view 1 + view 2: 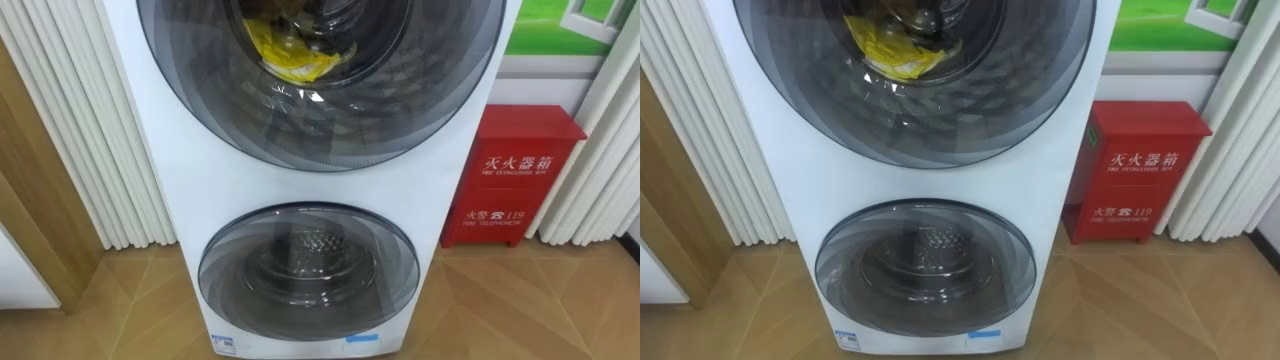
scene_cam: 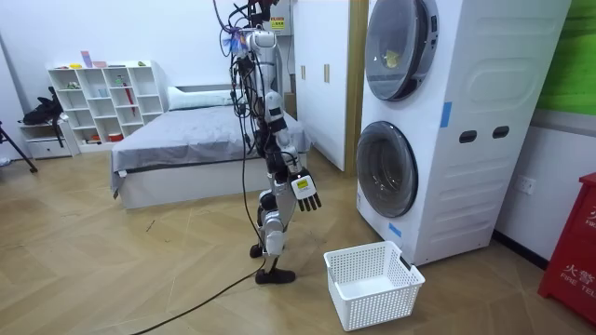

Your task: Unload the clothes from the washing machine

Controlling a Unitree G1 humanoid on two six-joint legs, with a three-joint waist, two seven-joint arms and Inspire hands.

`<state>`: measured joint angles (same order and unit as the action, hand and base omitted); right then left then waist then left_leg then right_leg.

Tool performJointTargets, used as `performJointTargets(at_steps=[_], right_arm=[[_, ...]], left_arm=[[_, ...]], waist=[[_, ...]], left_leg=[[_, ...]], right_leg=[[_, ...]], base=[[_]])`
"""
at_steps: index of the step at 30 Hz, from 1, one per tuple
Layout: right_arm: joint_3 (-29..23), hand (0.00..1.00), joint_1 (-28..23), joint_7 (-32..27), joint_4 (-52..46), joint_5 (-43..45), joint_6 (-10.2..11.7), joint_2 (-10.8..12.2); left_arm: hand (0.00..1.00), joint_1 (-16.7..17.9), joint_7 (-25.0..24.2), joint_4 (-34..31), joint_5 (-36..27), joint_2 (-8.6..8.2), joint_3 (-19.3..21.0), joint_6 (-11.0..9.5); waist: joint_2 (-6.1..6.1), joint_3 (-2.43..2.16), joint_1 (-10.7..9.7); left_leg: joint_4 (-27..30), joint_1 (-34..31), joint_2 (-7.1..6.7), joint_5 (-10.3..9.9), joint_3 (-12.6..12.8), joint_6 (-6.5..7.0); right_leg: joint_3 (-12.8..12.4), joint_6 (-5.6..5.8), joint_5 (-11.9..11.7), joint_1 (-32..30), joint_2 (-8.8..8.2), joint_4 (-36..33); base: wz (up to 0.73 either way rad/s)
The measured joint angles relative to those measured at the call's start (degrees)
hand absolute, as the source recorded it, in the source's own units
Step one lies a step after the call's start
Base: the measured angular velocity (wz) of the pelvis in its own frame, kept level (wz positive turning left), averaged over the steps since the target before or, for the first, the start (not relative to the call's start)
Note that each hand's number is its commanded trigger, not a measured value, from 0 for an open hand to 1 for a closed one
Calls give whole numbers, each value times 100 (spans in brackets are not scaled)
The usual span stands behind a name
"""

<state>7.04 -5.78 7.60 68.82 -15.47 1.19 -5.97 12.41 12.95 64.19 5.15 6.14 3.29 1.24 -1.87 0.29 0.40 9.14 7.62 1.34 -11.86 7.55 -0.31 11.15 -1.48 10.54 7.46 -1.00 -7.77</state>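
Hanging low at my right side, my right hand [image 2: 305, 193] has its fingers loose and pointing down at the floor, and it holds nothing. It is well short of the washing machine [image 2: 484, 102], which stands ahead of it, toward the room view's right, as I stand upright on the wooden floor facing the machine's front.

The clothes [image 1: 290, 50] are a crumpled yellow bundle inside the upper drum, well above the hand and ahead of it. They lie behind the glass of the upper door [image 1: 400, 120], which looks closed over them. The lower door [image 1: 308, 262] sits about level with the hand and also looks closed; through its glass I see bare metal drum and no cloth that I can make out.

Below the hand and a little ahead of it, a white slatted basket [image 2: 377, 305] stands on the floor just in front of the machine's base, with nothing in it.

Beyond the machine, on the far side from the hand, a red cabinet [image 1: 515, 180] stands against the wall. Behind the hand, away from the machine, are a bed [image 2: 186, 140] with grey bedding and a white shelf unit [image 2: 102, 98].
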Motion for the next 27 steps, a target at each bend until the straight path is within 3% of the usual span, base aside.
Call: performJointTargets(at_steps=[19,22,24,27], right_arm=[[-28,0,-8,53,31,-444,-34,-2],[-294,0,37,-52,-346,-539,-224,-28],[-580,0,90,-203,-874,-555,-273,-46],[-1062,0,637,-433,-1548,-667,-279,-158]], left_arm=[[0,-11,61,-9,-17,0,-11,-3],[0,-18,33,-10,-96,7,18,-3],[0,-27,-4,-9,-87,10,135,0],[0,-60,-78,-8,-44,13,289,-2]], waist=[[-30,3,-6],[-74,-24,-2],[-81,-20,-14],[-95,9,4]], left_leg=[[-40,104,0,0,-2,0],[-39,113,0,1,-2,0],[-39,132,0,1,-1,1],[-39,167,3,1,20,1]], right_leg=[[4,0,0,77,8,-2],[-9,0,0,72,-9,-13],[-17,0,0,82,-9,-16],[-97,-2,-1,44,-7,-77]], base=[[0],[-1],[-3],[-14]])
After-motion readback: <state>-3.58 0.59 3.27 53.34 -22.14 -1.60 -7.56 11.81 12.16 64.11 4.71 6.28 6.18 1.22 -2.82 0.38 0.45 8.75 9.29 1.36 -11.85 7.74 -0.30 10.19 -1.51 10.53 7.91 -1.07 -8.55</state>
